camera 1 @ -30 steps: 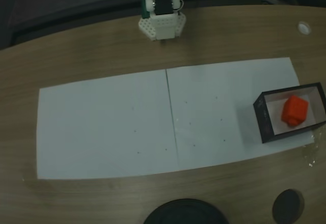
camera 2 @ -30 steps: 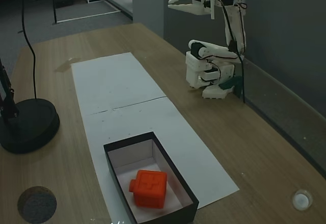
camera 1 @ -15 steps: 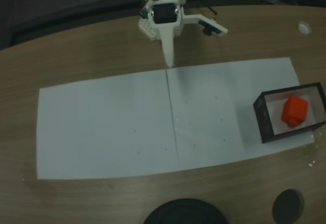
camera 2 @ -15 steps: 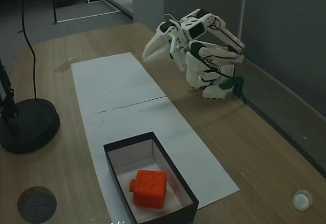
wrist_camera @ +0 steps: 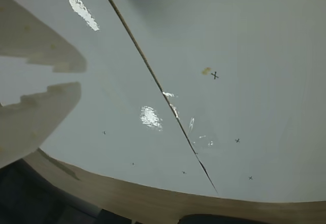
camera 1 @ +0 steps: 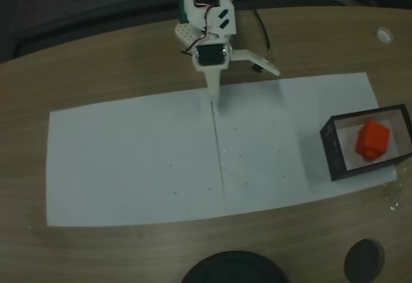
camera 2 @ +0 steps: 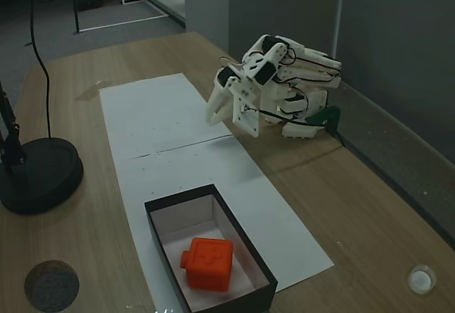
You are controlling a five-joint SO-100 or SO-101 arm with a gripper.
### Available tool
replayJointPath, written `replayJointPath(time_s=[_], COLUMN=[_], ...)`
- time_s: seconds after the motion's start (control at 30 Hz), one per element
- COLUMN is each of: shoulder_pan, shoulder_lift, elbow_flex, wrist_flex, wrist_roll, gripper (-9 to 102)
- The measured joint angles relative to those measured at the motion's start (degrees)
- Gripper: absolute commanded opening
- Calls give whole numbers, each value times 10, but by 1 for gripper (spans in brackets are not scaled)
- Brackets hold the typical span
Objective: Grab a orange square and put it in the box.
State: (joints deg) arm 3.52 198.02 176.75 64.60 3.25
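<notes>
The orange square [camera 1: 373, 139] lies inside the box [camera 1: 331, 146] at the right end of the paper; in another fixed view the orange square [camera 2: 208, 262] rests on the white floor of the box [camera 2: 178, 200], nearest the camera. My gripper [camera 1: 213, 96] points down over the seam between the two paper sheets, close to the arm's base and far from the box. It hangs just above the paper edge [camera 2: 212, 119]. In the wrist view the gripper [wrist_camera: 80, 76] enters from the left, its fingertips [wrist_camera: 56, 58] a thin slit apart, holding nothing.
Two white paper sheets [camera 1: 129, 161] cover the middle of the wooden table [camera 1: 96, 64]. A black round lamp base [camera 2: 35, 178] and a dark disc [camera 2: 51, 284] sit on the side opposite the arm. A small white cap [camera 1: 384, 35] lies near the right table edge.
The arm has folded down from a raised pose and reached forward, bringing the gripper low over the paper's seam. The orange square and box have not moved.
</notes>
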Motion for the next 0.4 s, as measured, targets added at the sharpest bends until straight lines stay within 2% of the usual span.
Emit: replayJointPath(time_s=[0.13,0.4], shoulder_pan=[-2,-2], shoulder_lift=[0,0], elbow_flex=[-11,-16], wrist_flex=[82,87], wrist_roll=[0,0], gripper=[0,0])
